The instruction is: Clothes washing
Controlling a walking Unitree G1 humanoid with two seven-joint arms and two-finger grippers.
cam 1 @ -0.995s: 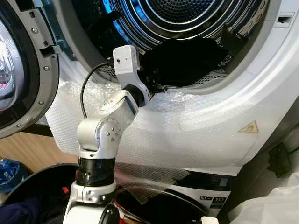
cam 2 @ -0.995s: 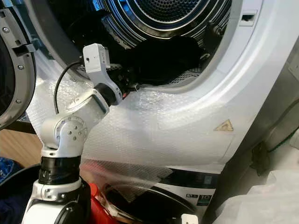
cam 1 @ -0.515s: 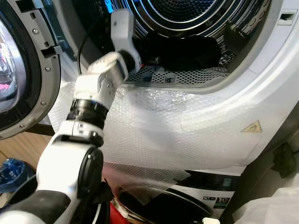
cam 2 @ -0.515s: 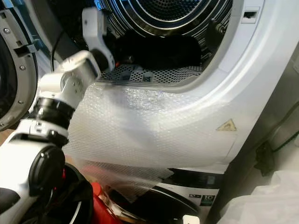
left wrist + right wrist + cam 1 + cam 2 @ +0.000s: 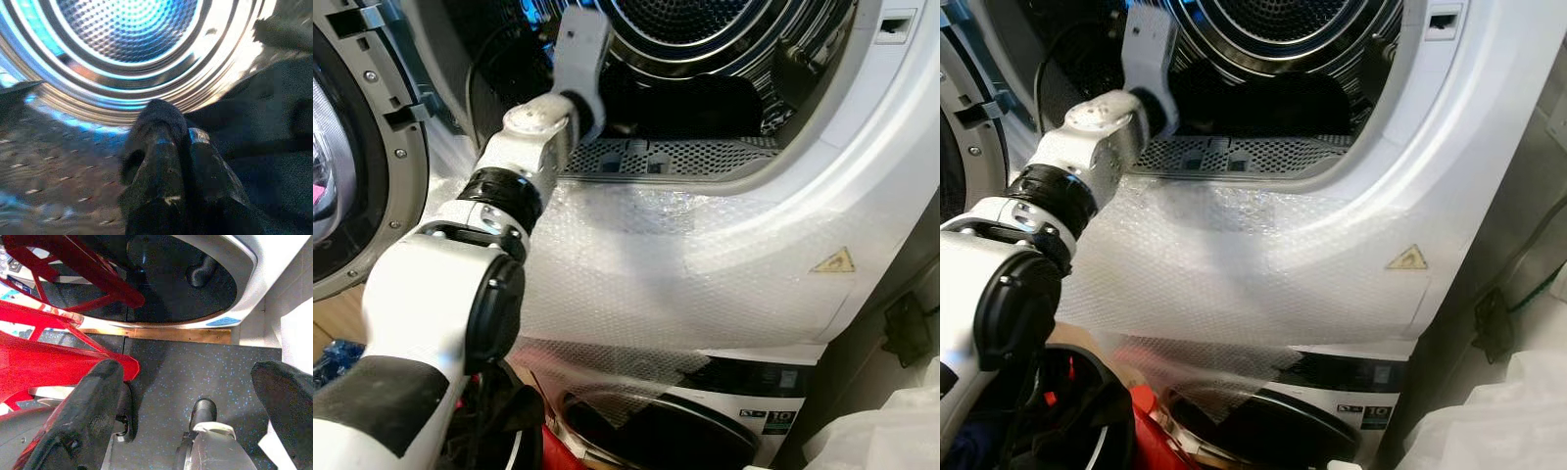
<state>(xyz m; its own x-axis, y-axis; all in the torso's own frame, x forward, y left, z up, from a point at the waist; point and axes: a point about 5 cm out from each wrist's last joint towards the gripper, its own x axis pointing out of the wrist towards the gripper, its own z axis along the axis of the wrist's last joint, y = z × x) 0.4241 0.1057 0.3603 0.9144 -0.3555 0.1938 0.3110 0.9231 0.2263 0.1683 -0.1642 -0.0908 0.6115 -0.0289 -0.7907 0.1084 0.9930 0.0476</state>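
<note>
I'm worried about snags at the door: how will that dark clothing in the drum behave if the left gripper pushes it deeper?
The dark clothing lies slumped and shapeless in the drum, so it is probably floppy and would bunch rather than slide whole. It looks light. The left gripper seems closed on a fold of it, so it would likely drag, not nudge.

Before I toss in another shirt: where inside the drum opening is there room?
Free: the right of the opening, above the perforated ledge. Crowded: the left, where the left gripper and arm reach in, and the bottom, where dark clothes lie.

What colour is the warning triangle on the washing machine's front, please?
Yellow; the warning triangle shows best in the left eye view.
</note>
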